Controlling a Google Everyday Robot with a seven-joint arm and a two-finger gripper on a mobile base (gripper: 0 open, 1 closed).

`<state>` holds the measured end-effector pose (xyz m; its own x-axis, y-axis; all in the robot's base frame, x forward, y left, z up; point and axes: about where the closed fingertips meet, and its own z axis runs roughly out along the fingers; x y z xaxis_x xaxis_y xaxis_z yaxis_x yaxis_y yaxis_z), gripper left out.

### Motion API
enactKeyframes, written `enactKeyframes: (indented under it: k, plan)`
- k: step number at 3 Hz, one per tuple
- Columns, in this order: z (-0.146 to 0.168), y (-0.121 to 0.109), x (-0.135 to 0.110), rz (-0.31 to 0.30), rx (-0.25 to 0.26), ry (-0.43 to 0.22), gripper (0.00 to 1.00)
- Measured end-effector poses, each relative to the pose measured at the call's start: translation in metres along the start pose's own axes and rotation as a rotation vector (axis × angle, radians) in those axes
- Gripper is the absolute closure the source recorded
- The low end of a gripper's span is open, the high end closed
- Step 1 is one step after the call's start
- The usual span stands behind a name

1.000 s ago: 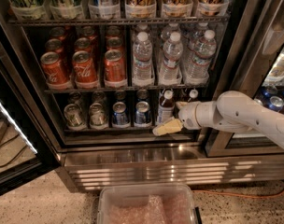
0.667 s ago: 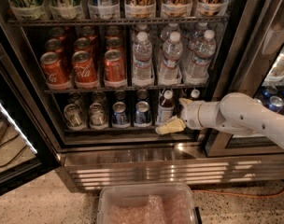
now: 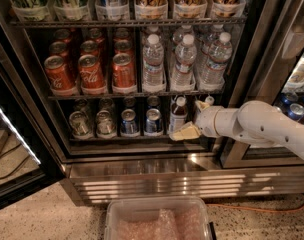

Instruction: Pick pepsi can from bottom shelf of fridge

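The fridge (image 3: 142, 168) stands open with a dark interior. Two blue pepsi cans (image 3: 153, 122) with silver tops stand side by side near the middle of the bottom shelf (image 3: 117, 138); the other one (image 3: 129, 123) is to its left. My gripper (image 3: 183, 133), cream-tipped on a white arm (image 3: 262, 126), reaches in from the right. It sits at the shelf's front rail, just right of the right pepsi can and in front of a small dark bottle (image 3: 178, 113). It holds nothing that I can see.
Silver-grey cans (image 3: 80, 125) stand left of the pepsi cans. Red Coca-Cola cans (image 3: 92, 74) and water bottles (image 3: 184, 64) fill the shelf above. The fridge door (image 3: 14, 134) hangs open at left. A clear plastic bin (image 3: 159, 221) sits on the floor below the steel grille (image 3: 192, 186).
My gripper has drifted slightly right and up along the bottom shelf's front rail. The cans have not moved.
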<state>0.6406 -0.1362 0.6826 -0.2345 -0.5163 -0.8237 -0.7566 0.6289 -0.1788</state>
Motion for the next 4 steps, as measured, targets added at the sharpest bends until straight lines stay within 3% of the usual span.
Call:
enactKeyframes:
  k: [1,2,3,4]
  plan:
    - [0.014,0.007,0.008,0.017,-0.056,0.039,0.22]
    - [0.045,0.039,0.032,0.053,-0.220,0.152,0.23]
    - [0.049,0.065,0.034,0.058,-0.301,0.193,0.15]
    - [0.049,0.066,0.034,0.058,-0.305,0.194,0.02]
